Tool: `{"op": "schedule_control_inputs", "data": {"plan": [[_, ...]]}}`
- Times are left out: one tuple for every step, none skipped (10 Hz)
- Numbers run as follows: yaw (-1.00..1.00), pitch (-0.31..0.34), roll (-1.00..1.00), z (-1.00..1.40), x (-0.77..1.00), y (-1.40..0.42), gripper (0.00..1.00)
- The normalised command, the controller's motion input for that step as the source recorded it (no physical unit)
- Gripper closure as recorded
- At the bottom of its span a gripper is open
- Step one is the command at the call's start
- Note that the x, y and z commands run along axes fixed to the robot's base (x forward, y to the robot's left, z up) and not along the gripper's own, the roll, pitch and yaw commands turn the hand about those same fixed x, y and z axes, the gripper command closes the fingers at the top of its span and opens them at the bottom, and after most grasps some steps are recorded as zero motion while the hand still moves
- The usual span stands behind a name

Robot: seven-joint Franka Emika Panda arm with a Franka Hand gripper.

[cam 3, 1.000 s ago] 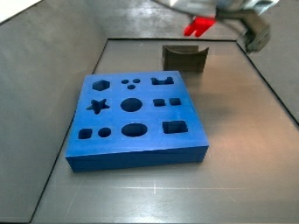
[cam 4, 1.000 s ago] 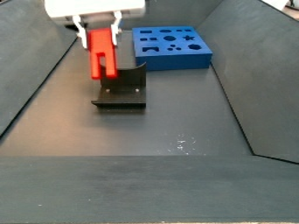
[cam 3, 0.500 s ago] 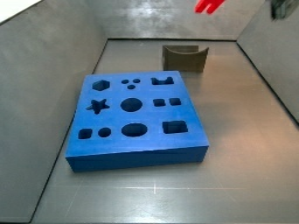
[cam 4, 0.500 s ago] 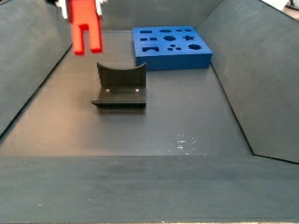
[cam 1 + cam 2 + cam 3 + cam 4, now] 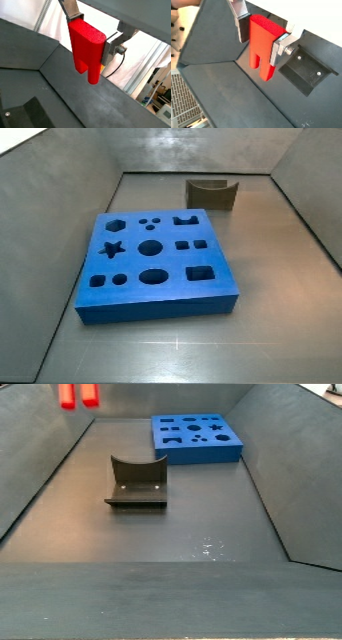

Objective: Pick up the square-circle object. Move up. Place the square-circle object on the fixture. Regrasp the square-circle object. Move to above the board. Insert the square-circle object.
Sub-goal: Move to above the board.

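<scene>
Wrist views: gripper (image 5: 260, 36) clamped on square-circle object (image 5: 263, 45), pegs down, high above dark grey floor (image 5: 174, 534) | board (image 5: 195, 437) at 1 o'clock of fixture (image 5: 136, 482) | grey enclosure walls (image 5: 60, 178) | no legible markings

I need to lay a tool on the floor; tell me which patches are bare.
The near floor in front of the fixture is bare, as is the strip between the board and the left wall. The pincer grips the red block high above, clear of everything.
</scene>
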Motion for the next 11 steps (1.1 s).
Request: {"op": "schedule_control_inputs", "data": {"plan": [[0.04, 0.079, 0.02, 0.41, 0.07, -0.02, 1.0], [0.04, 0.097, 0.01, 0.25, 0.06, -0.01, 1.0], [-0.1, -0.07, -1.0, 0.21, -0.87, -1.0, 1.0], [-0.09, -0.081, -1.0, 0.19, -0.89, -1.0, 1.0], [-0.09, -0.115, -1.0, 0.2, -0.94, -1.0, 1.0], [-0.08, -0.141, -1.0, 0.18, -0.98, -1.0, 1.0], [-0.08, -0.179, -1.0, 0.19, -1.0, -0.98, 1.0], [-0.08, -0.208, -1.0, 0.18, -1.0, -0.94, 1.0], [-0.08, -0.237, -1.0, 0.17, -1.0, -0.89, 1.0], [-0.09, -0.258, -1.0, 0.17, -1.0, -0.85, 1.0], [-0.09, -0.298, -1.0, 0.15, -1.0, -0.77, 1.0]]}}
